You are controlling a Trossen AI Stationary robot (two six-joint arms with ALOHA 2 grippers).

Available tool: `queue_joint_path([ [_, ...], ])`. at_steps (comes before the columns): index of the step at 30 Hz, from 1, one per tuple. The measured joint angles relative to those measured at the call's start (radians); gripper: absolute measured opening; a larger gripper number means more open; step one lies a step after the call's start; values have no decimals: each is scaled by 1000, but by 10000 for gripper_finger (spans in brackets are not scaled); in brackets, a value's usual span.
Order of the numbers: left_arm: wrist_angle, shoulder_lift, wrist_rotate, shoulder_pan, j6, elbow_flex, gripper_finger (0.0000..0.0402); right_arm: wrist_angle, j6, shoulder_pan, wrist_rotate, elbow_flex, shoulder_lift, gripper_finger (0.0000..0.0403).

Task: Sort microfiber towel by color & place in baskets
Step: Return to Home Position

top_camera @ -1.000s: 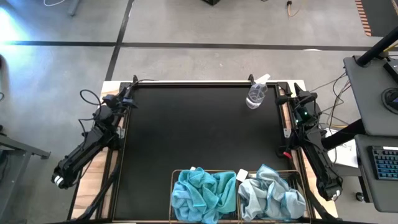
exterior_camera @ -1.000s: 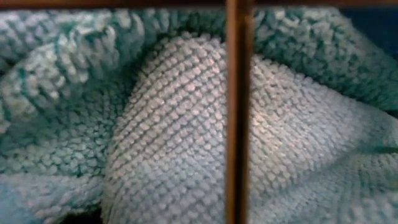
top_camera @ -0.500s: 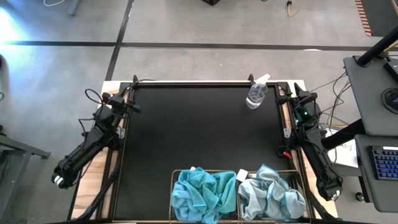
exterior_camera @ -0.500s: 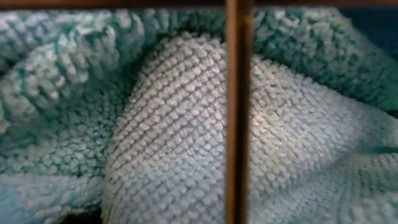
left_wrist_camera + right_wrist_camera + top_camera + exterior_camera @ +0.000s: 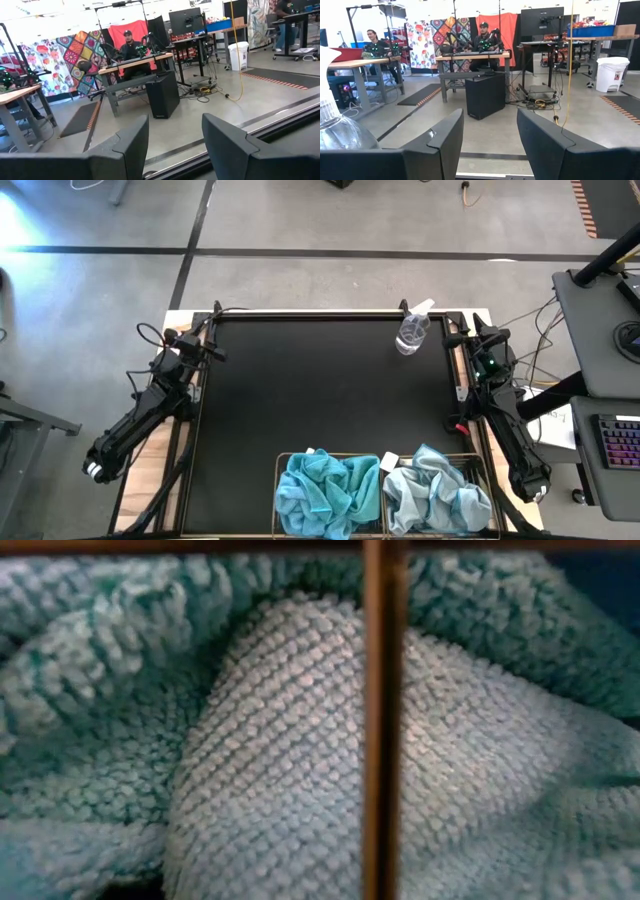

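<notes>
In the high view, two dark wire baskets stand side by side at the table's near edge. The left basket [image 5: 280, 480] holds bright turquoise towels [image 5: 328, 490]. The right basket [image 5: 484, 478] holds pale grey-blue towels [image 5: 436, 494]. The low view is filled by towel pile [image 5: 250, 760] behind a basket wire [image 5: 383, 720]. My left gripper [image 5: 212, 350] [image 5: 175, 145] is open at the table's far left corner. My right gripper [image 5: 462, 332] [image 5: 490, 140] is open at the far right corner. Both are far from the baskets.
A clear plastic spray bottle [image 5: 412, 330] [image 5: 335, 130] stands on the black table top [image 5: 320, 390] near the far right corner, close to my right gripper. The wrist views look out into a room with desks and seated people [image 5: 482, 42].
My left gripper has shifted slightly at the table's far left corner, then kept still. The towels, baskets and right arm have not moved.
</notes>
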Motion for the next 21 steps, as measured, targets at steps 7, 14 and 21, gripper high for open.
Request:
queue_joint_path([
  [7, 0, 1, 0, 0, 0, 0, 168, 0, 0, 0, 0, 0, 0, 180],
  [14, -1, 10, 0, 0, 0, 0, 168, 0, 0, 0, 0, 0, 0, 180],
  [21, -11, 11, 0, 0, 0, 10, 168, 0, 0, 0, 0, 0, 0, 180],
])
